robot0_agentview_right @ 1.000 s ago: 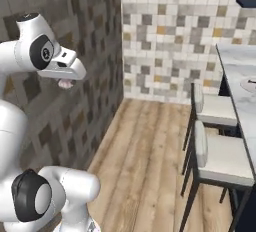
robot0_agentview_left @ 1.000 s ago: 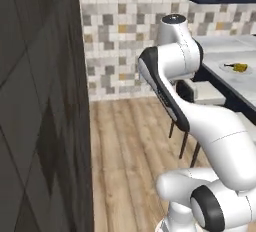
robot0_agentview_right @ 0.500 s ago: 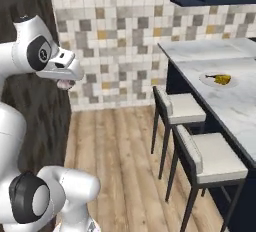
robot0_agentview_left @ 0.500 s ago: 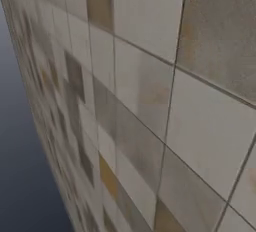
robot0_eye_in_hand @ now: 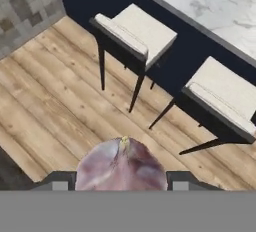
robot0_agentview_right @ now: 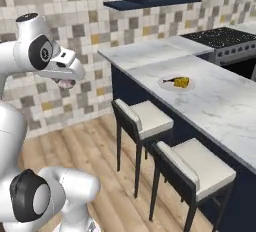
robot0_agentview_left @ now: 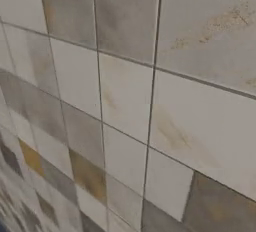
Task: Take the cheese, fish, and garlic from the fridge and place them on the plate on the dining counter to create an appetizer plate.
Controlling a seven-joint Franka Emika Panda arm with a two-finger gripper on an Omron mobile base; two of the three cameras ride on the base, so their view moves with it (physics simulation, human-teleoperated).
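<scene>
Hand view: garlic [robot0_eye_in_hand: 121, 167] in gripper [robot0_eye_in_hand: 120, 182] above open floor [robot0_eye_in_hand: 55, 101] beside stools [robot0_eye_in_hand: 135, 31]

Left base camera pressed against wall tiles [robot0_agentview_left: 125, 101]; right base and hand cameras both toward stools [robot0_agentview_right: 145, 118].

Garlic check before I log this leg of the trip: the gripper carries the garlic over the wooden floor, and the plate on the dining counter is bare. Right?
Not quite. The gripper does hold the garlic above the wooden floor, but the plate on the dining counter is not bare: the right base view shows yellow cheese and a darker piece beside it already there.
</scene>
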